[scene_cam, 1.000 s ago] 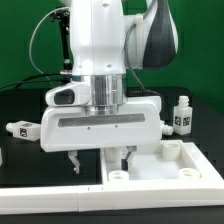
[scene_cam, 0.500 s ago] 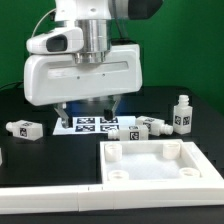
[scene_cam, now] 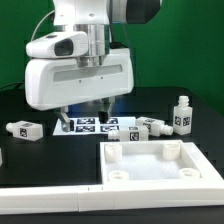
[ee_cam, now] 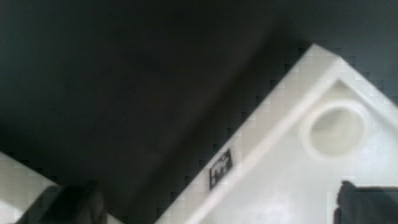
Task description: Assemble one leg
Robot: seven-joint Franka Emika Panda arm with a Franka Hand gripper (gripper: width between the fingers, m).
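My gripper (scene_cam: 85, 110) is open and empty. It hangs in front of the marker board (scene_cam: 95, 126), above the left edge of the large white tray-like panel (scene_cam: 155, 165). One leg (scene_cam: 25, 129) lies at the exterior view's left. Another leg (scene_cam: 150, 127) lies by the marker board's right end, and a third leg (scene_cam: 182, 113) stands upright at the right. None of them touches my fingers (scene_cam: 107, 104). In the wrist view my gripper (ee_cam: 210, 208) looks down on the panel's corner (ee_cam: 294, 120), which has a round socket (ee_cam: 338, 130). No leg shows in that view.
A long white L-shaped bar (scene_cam: 50, 205) lies along the front, against the panel's near side. A tag (ee_cam: 221, 170) sits on the panel's side wall. The table (ee_cam: 125, 80) is black, with a green backdrop behind it.
A second ago my gripper was low at the panel's left edge. It rose and moved a little toward the exterior view's left, still by the panel's left edge. It has kept moving in the last half second.
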